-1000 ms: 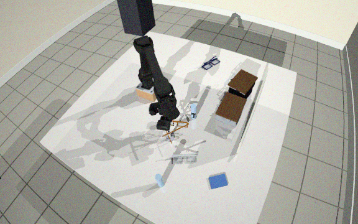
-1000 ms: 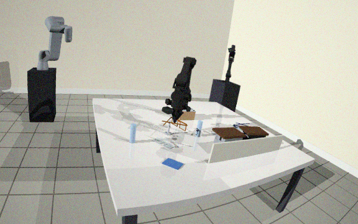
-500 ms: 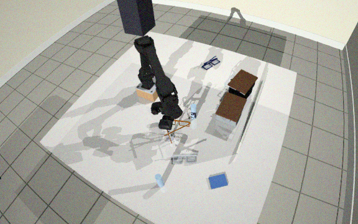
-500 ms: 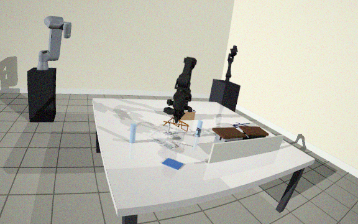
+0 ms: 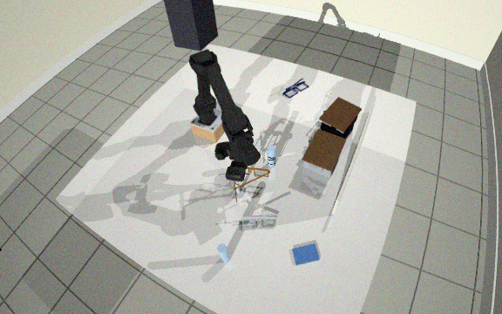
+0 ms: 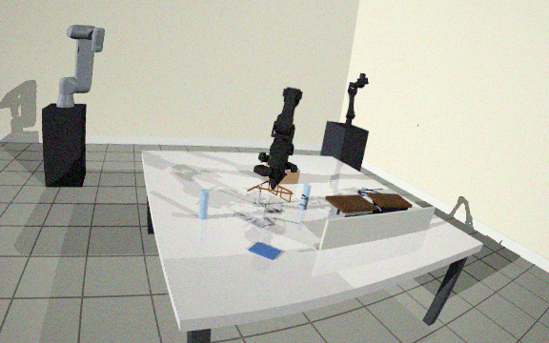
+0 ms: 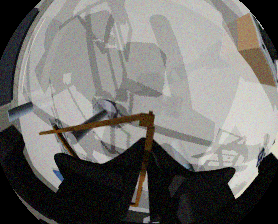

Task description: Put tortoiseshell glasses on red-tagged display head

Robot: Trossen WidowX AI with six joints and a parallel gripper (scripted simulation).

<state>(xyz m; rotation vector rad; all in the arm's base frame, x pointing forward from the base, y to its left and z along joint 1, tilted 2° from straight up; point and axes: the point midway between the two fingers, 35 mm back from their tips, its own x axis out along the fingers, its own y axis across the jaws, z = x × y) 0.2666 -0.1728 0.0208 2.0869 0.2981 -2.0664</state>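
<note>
The tortoiseshell glasses [image 5: 263, 169] [image 6: 284, 192] [image 7: 147, 120] show as an orange-brown frame with spread temples, held above the table. My gripper [image 5: 246, 168] [image 6: 274, 186] [image 7: 146, 142] is shut on them; in the wrist view one brown bar runs down between the fingertips and another reaches left. A light blue upright cylinder [image 5: 271, 154] [image 6: 305, 196] with dark marks stands beside the glasses in the top view. A plain light blue cylinder [image 5: 223, 253] [image 6: 203, 204] stands farther off. I cannot make out a red tag or tell which shape is the tagged display head.
Pale grey glasses [image 5: 257, 222] and a blue flat block [image 5: 306, 254] [image 6: 265, 251] lie on the table. Dark blue glasses [image 5: 295, 88] lie at the far side. Two brown-topped boxes [image 5: 324, 150] [image 5: 341, 114] stand beside a low white panel [image 6: 379, 231]. The orange base block [image 5: 207, 133] is under my arm.
</note>
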